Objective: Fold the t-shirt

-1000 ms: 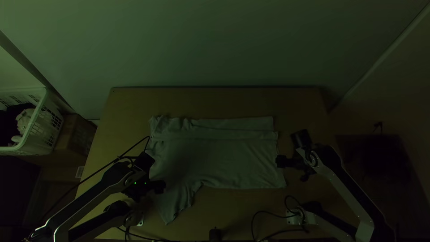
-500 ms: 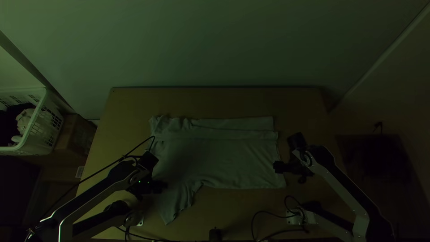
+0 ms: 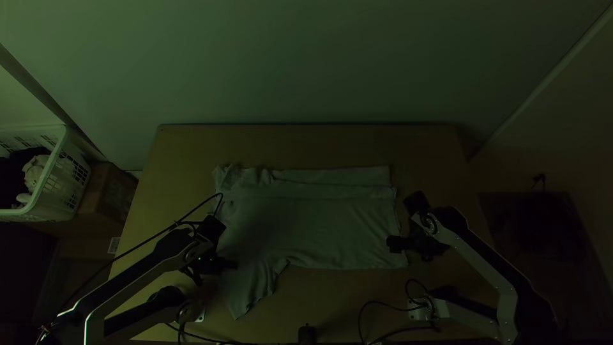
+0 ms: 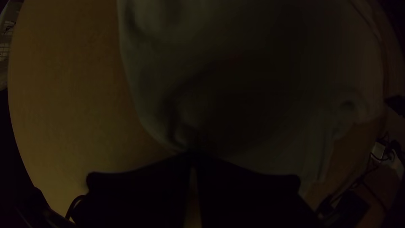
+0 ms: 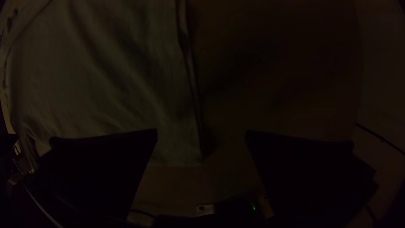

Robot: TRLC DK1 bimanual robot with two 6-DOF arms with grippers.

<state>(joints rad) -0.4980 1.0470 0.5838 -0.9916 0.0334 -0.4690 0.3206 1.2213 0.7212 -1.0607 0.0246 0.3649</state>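
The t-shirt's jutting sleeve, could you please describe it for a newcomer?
On the wooden table lies the pale t-shirt. The sleeve is at its left end in the top view, the one part jutting toward the table's near edge.

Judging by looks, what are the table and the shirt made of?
Table: probably wood or wood-look board, matt, going by its even tan top and straight edges.
T-shirt: soft matt knit, perhaps cotton; it wrinkles and drapes flat, though the fibre itself can't be told.
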